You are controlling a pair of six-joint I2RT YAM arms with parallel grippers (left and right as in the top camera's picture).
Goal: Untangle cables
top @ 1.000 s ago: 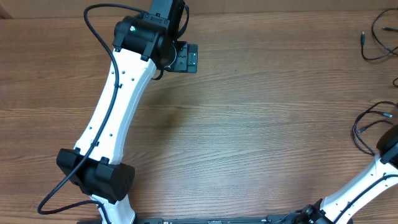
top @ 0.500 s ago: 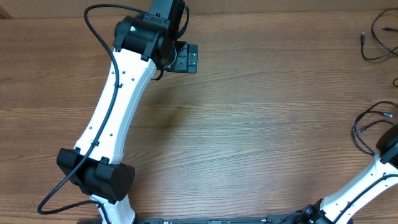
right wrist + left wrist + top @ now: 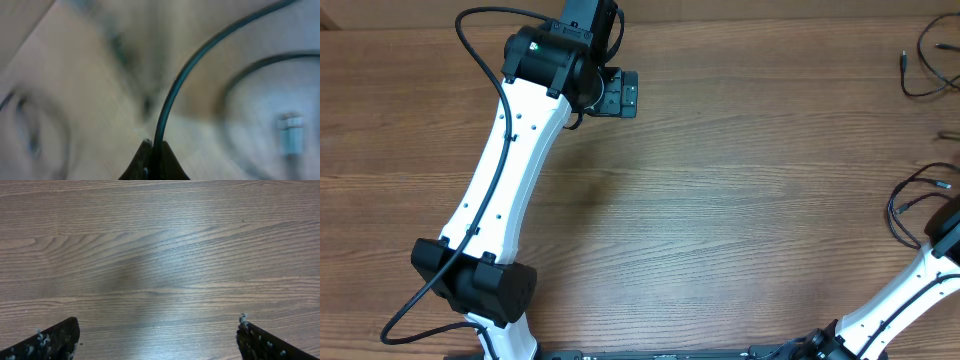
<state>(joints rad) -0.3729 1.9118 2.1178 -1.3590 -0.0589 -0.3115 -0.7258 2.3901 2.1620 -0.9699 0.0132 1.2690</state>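
Thin black cables lie at the table's right edge: one loose loop [image 3: 923, 72] at the far right corner and another loop [image 3: 908, 203] beside my right arm [image 3: 920, 280]. In the right wrist view, my right gripper [image 3: 155, 146] is shut on a cable [image 3: 182, 80] that arcs up and to the right. A small plug end [image 3: 290, 134] lies blurred on the table nearby. My left gripper [image 3: 158, 326] hangs open over bare wood at the far middle-left, with nothing between its fingers [image 3: 60, 337].
The left arm [image 3: 510, 180] stretches diagonally across the left half of the wooden table [image 3: 740, 200], with its own thick black wire [image 3: 480, 60] looping beside it. The right arm enters at the bottom right corner.
My right gripper has shut on the cable. In the overhead view the right wrist has shifted only slightly at the right edge. The left arm has not moved.
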